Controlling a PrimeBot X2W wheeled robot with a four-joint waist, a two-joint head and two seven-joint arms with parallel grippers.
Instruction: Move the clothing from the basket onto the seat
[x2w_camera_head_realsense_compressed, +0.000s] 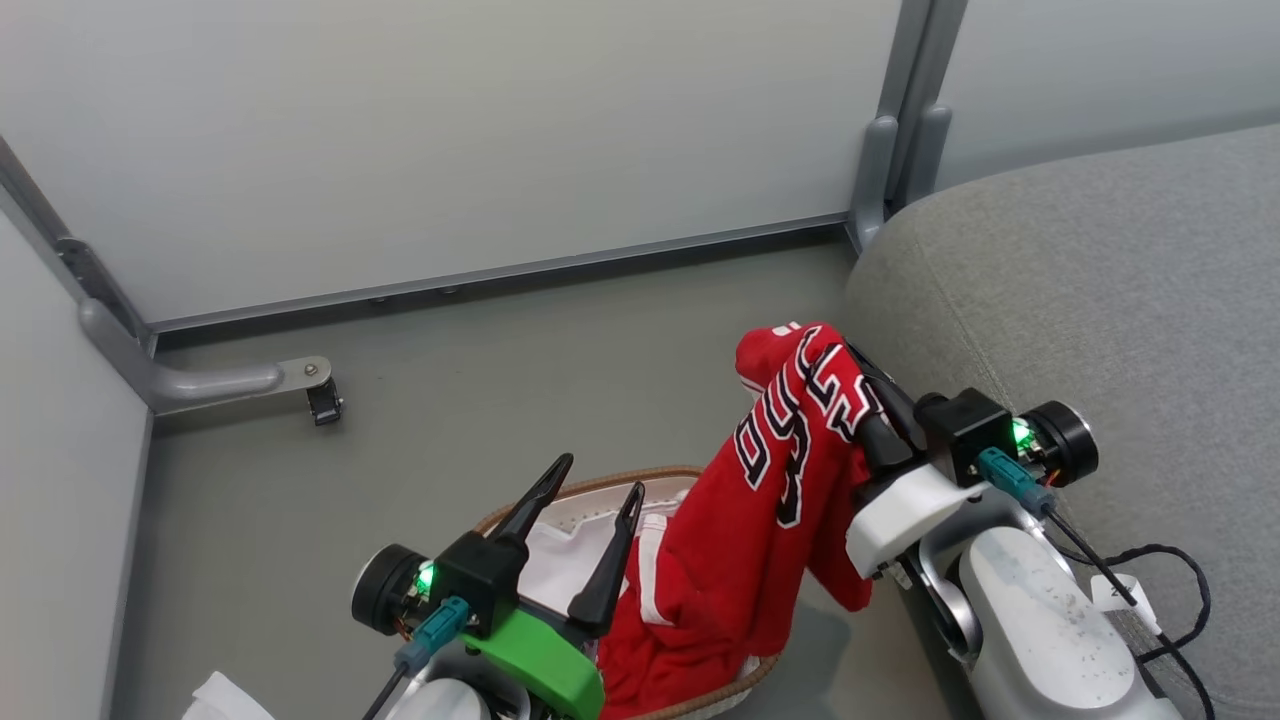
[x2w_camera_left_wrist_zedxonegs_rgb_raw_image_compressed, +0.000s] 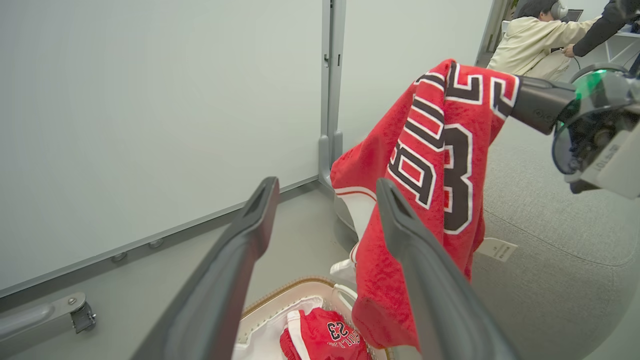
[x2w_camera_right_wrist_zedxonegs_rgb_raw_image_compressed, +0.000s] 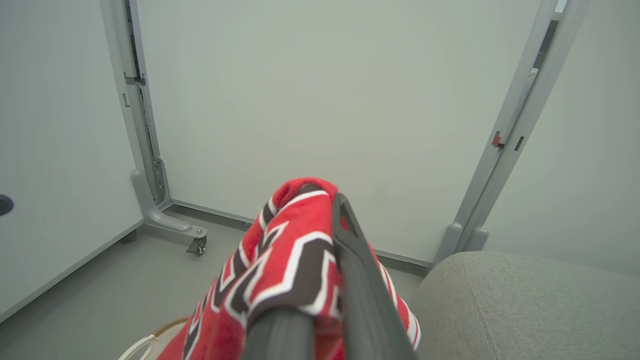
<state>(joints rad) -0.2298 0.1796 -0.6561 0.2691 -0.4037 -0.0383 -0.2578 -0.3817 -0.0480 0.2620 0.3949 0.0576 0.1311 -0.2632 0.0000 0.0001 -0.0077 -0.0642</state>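
Note:
My right gripper (x2w_camera_head_realsense_compressed: 862, 385) is shut on a red jersey (x2w_camera_head_realsense_compressed: 775, 480) with black-and-white lettering and holds it up beside the grey seat (x2w_camera_head_realsense_compressed: 1100, 300); the cloth's lower end hangs down into the basket (x2w_camera_head_realsense_compressed: 640, 474). In the right wrist view the jersey (x2w_camera_right_wrist_zedxonegs_rgb_raw_image_compressed: 280, 260) drapes over my fingers (x2w_camera_right_wrist_zedxonegs_rgb_raw_image_compressed: 350, 250). My left gripper (x2w_camera_head_realsense_compressed: 600, 478) stands open over the basket with nothing in it. Between its fingers (x2w_camera_left_wrist_zedxonegs_rgb_raw_image_compressed: 250, 225), the left wrist view shows the second red garment (x2w_camera_left_wrist_zedxonegs_rgb_raw_image_compressed: 325, 335) marked 23, lying in the basket (x2w_camera_left_wrist_zedxonegs_rgb_raw_image_compressed: 280, 300) on a white liner.
Pale partition walls close the back and left, with a grey foot and caster (x2w_camera_head_realsense_compressed: 322, 400) on the floor. A white liner (x2w_camera_head_realsense_compressed: 560, 545) fills the basket's left part. A paper tag (x2w_camera_left_wrist_zedxonegs_rgb_raw_image_compressed: 495, 249) lies on the seat. People (x2w_camera_left_wrist_zedxonegs_rgb_raw_image_compressed: 535, 35) sit in the far background.

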